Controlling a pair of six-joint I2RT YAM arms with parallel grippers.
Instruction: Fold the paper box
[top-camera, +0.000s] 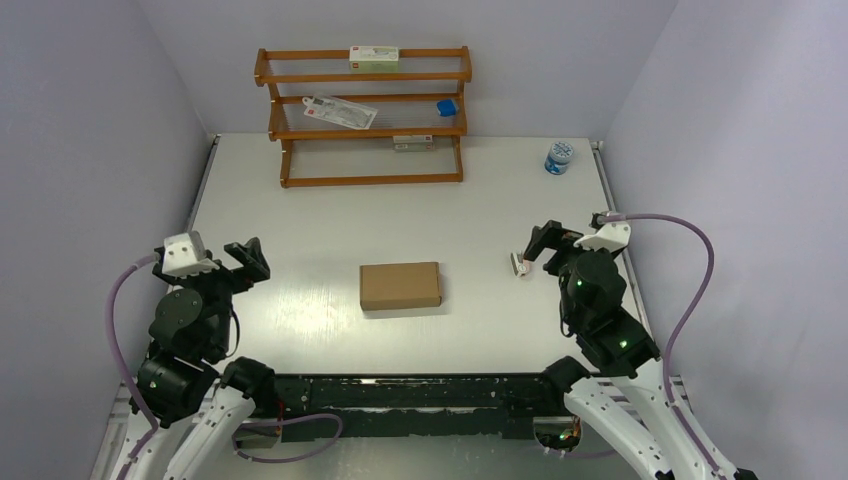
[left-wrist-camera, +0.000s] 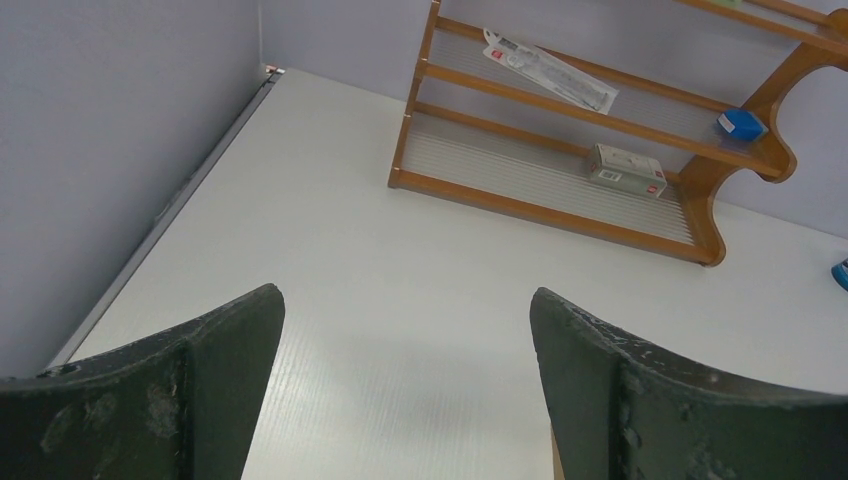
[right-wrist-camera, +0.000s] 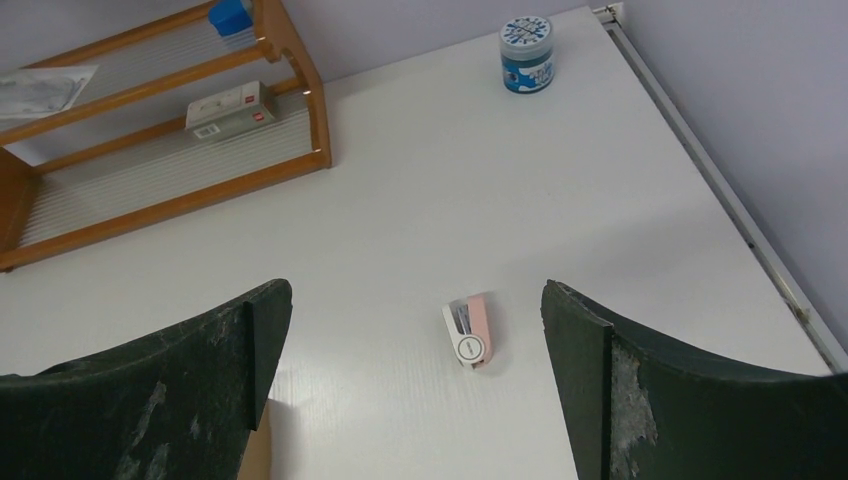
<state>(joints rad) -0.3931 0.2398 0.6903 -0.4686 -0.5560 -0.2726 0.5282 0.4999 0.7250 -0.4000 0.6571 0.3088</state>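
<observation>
The left end effector (top-camera: 243, 262) hung wide apart and held nothing, well left of the paper box (top-camera: 400, 286). The paper box lay on the table (top-camera: 480, 200) as a closed brown rectangle, midway between the arms, with no flap visibly standing up. Right of the box, near a small pink stapler (top-camera: 520, 266), the right end effector (top-camera: 545, 250) also gaped wide and held nothing. Such a scene suited either a flat box awaiting folding or one already folded shut, so no step could be named.
</observation>
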